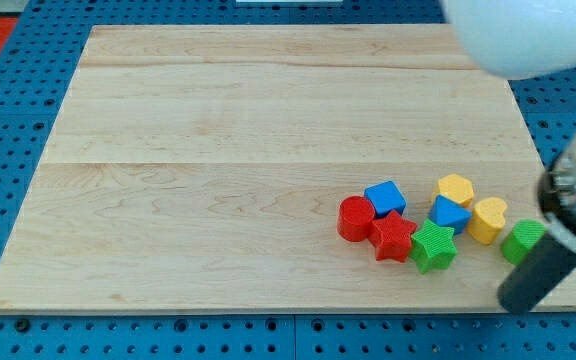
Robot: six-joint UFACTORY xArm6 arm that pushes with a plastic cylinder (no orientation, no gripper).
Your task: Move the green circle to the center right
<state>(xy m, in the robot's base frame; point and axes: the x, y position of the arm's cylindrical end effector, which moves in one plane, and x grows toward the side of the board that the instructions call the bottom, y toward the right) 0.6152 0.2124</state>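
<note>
The green circle (520,240) lies near the board's lower right, at the right end of a cluster of blocks. My dark rod comes down from the view's right, and my tip (519,299) rests just below the green circle, close to it; contact cannot be told. The rod hides the circle's right edge. A yellow heart (487,219) sits directly to the circle's left.
Left of the heart are a yellow hexagon (456,188), a blue block (450,214), a green star (433,246), a red star (395,237), a blue cube (385,196) and a red circle (356,218). The wooden board's (268,120) bottom right corner is near my tip. The blurred white arm (528,35) fills the top right.
</note>
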